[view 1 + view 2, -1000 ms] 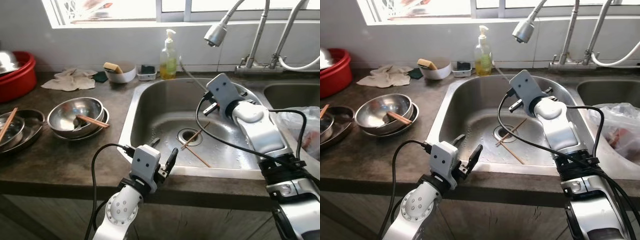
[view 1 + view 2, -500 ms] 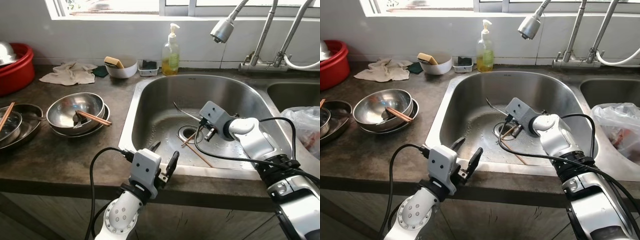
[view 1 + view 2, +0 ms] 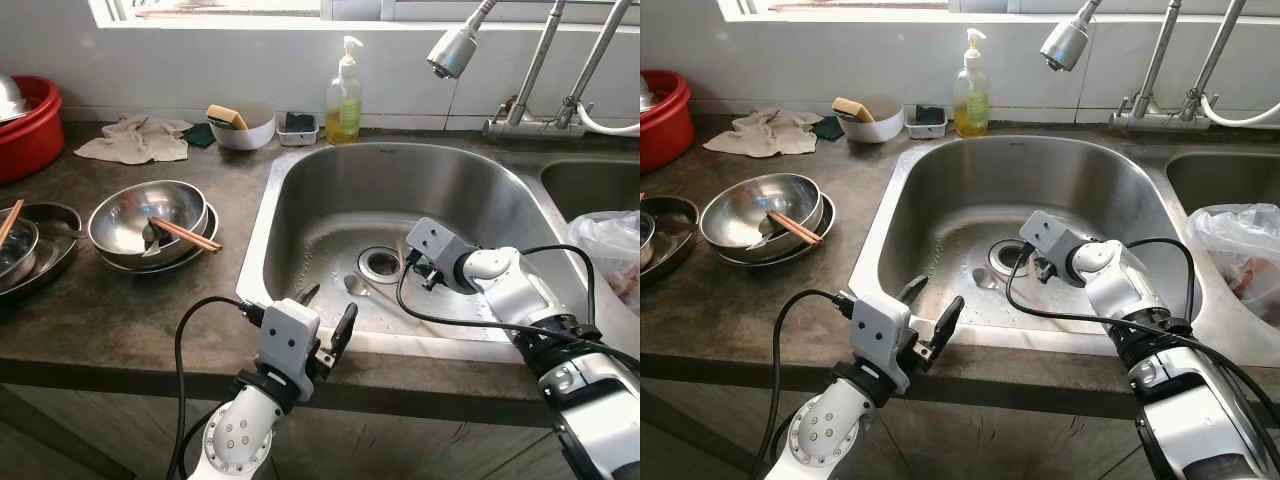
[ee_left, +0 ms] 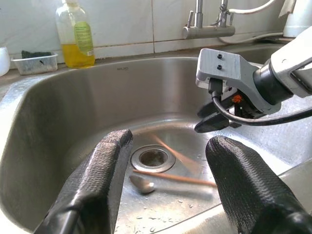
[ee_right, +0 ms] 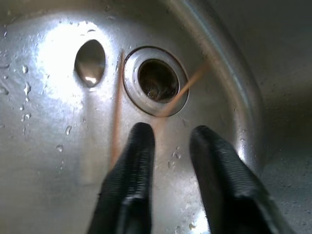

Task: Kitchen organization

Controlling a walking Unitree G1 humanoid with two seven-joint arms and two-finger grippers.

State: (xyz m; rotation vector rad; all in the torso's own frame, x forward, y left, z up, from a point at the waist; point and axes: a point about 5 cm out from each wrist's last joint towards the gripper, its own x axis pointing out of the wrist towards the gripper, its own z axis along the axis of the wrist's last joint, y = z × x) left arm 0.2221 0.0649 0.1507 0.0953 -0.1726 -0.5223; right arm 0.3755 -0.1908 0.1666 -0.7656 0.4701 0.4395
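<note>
A metal spoon (image 3: 352, 285) lies on the floor of the steel sink (image 3: 300, 170), beside the drain (image 3: 381, 263). Two wooden chopsticks (image 4: 175, 179) lie by the drain and look blurred in both wrist views. My right gripper (image 3: 420, 272) is low in the sink, just over the drain. Its fingers (image 5: 139, 146) are apart with nothing between them, and their tips hover over the chopsticks (image 5: 183, 90). My left gripper (image 3: 327, 310) is open at the counter's front edge, facing into the sink.
Stacked steel bowls (image 3: 130, 205) holding chopsticks (image 3: 185, 235) sit on the counter to the left, with more bowls (image 3: 40, 250) beyond. A red basin (image 3: 30, 130), cloth (image 3: 135, 140), white bowl (image 3: 242, 135) and soap bottle (image 3: 345, 95) line the back. A plastic bag (image 3: 615, 245) lies at the right.
My right gripper came down from above the sink to the drain with a spoon, which now lies loose on the sink floor. The left arm stayed put; the camera shifted slightly.
</note>
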